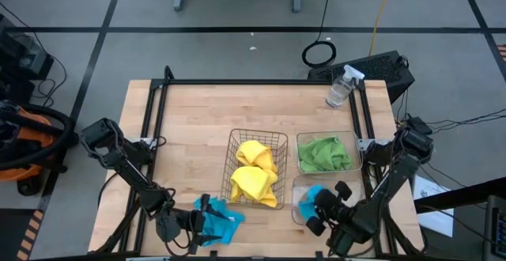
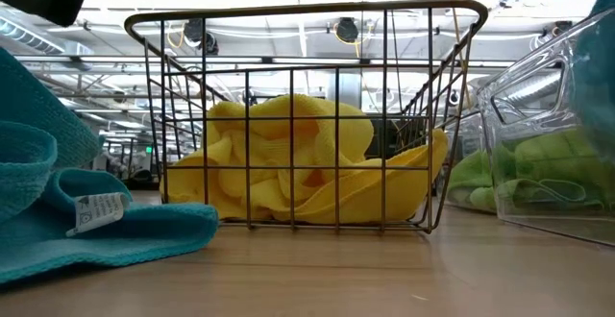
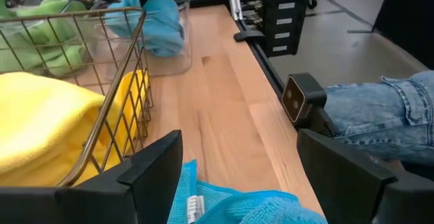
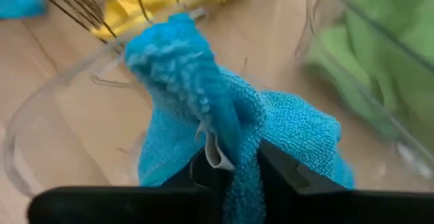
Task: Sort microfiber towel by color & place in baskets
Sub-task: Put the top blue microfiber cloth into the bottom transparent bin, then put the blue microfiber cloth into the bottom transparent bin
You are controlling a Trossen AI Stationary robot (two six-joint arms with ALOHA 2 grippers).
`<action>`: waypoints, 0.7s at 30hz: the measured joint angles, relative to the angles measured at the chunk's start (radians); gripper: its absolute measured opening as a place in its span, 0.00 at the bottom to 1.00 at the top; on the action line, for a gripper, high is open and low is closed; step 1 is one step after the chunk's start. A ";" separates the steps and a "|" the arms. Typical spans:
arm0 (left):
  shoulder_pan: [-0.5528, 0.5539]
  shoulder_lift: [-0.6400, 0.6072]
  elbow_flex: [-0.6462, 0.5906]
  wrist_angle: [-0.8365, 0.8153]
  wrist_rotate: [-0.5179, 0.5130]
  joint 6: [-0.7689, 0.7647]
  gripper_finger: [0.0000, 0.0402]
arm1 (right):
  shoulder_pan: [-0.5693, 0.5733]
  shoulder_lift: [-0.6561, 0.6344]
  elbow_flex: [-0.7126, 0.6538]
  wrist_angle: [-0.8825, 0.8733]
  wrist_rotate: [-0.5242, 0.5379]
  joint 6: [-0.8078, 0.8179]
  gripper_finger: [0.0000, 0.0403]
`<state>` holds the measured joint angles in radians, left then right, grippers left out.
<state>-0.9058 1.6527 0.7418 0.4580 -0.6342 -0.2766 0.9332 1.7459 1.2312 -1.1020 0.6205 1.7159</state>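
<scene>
A wooden table seen from above holds a wire-mesh basket [image 1: 257, 166] at its centre, with two yellow towels [image 1: 254, 175] piled inside. To its right stand two clear plastic tubs: the far tub [image 1: 327, 153] holds a green towel [image 1: 324, 153], and the near tub [image 1: 315, 201] sits just beside the basket's front corner. The right gripper [image 1: 320, 211] hangs over the near tub, its fingers pinched tight on a blue towel [image 4: 224, 132] that droops into the tub. The left gripper [image 1: 192, 223] is at the table's front edge, left of the basket, its fingers spread wide over a second blue towel [image 1: 220, 220] lying crumpled on the wood (a white label shows on it). A clear spray bottle [image 1: 341, 86] lies near the far right corner.
</scene>
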 joint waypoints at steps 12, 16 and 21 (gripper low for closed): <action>0.003 0.000 0.000 -0.004 0.000 -0.007 0.73 | -0.124 -0.007 0.004 -0.008 -0.163 -0.158 0.46; 0.003 0.000 0.000 -0.010 0.000 -0.011 0.73 | -0.148 -0.007 0.055 -0.063 -0.182 -0.192 0.53; 0.003 0.000 0.000 -0.075 0.000 -0.081 0.73 | -0.149 -0.007 0.167 -0.155 -0.178 -0.225 0.58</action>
<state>-0.9028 1.6527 0.7415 0.3832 -0.6338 -0.3578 0.7840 1.7390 1.3982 -1.2566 0.4423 1.4907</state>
